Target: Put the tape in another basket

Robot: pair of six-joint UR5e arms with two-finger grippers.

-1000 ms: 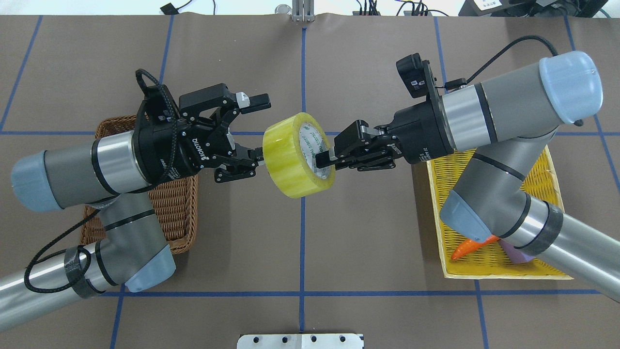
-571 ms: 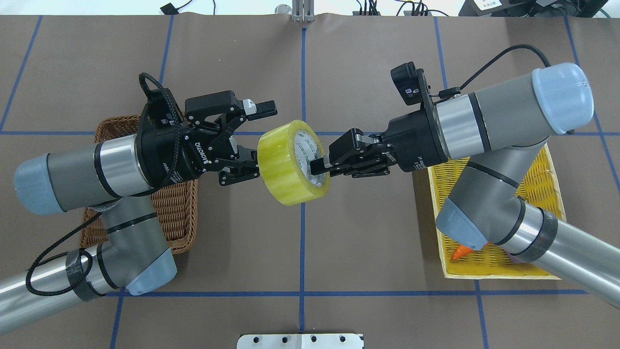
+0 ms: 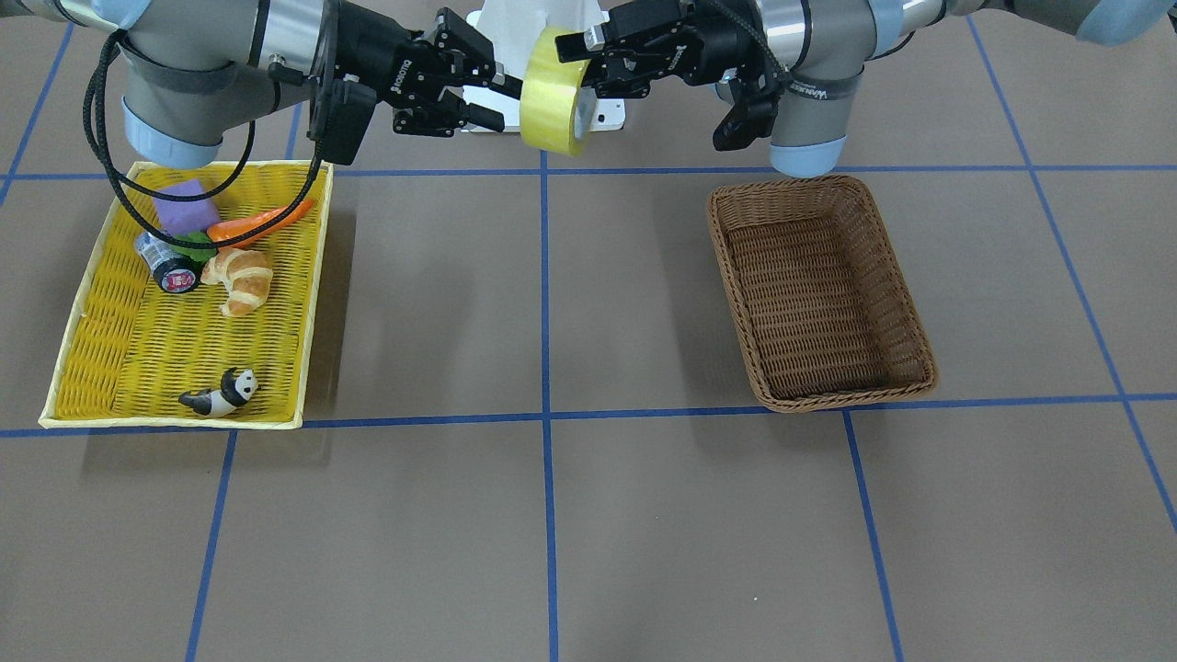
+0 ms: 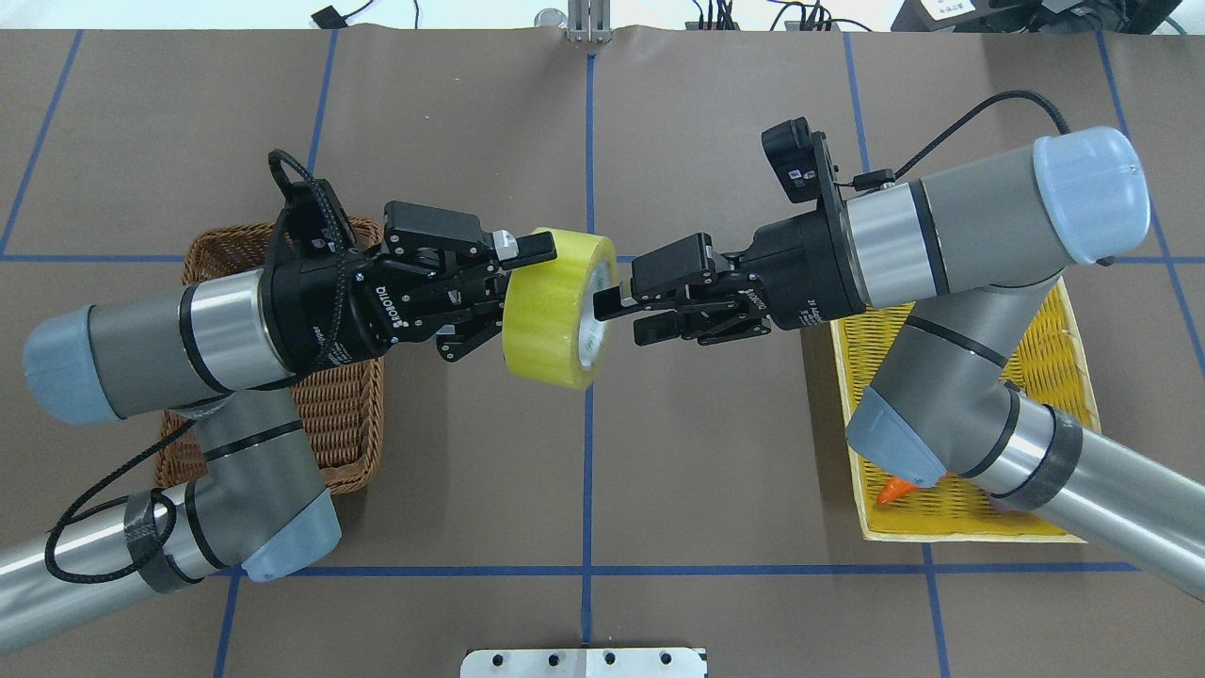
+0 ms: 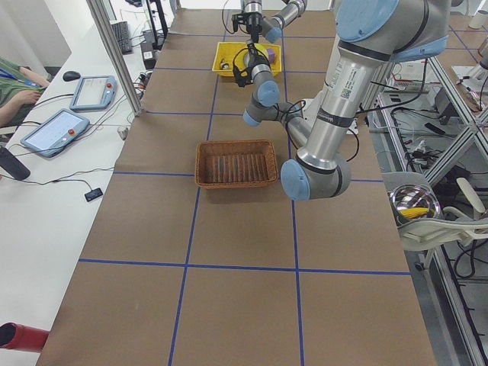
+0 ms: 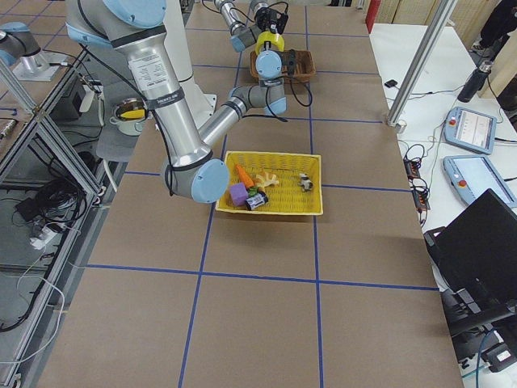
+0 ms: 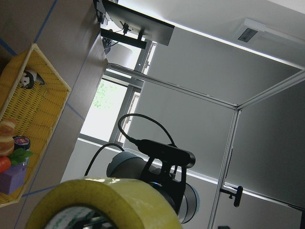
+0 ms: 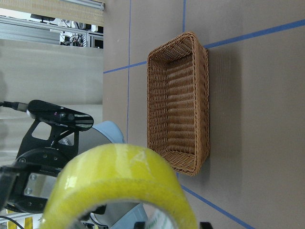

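The yellow tape [image 4: 551,311] is held upright in the air over the table's centre line, between both grippers; it also shows in the front view [image 3: 550,92] and both wrist views [image 7: 105,202] [image 8: 119,186]. My left gripper [image 4: 522,292] is closing on its rim, with one finger over the outer wall. My right gripper [image 4: 623,316] is at the tape's core face, and its fingers are parted. In the front view the left gripper [image 3: 588,64] and the right gripper [image 3: 497,103] flank the roll. The brown wicker basket [image 3: 823,400] stands empty under my left arm [image 4: 344,424].
The yellow woven tray [image 3: 138,349] under my right arm holds a carrot [image 3: 262,221], a purple block [image 3: 188,207], a small can [image 3: 170,267], a croissant [image 3: 241,280] and a panda figure [image 3: 221,395]. A metal plate [image 4: 584,662] sits at the near table edge.
The tape has shifted left and turned more edge-on. My left gripper has begun closing on its rim. My right gripper's fingers have parted from the tape's wall.
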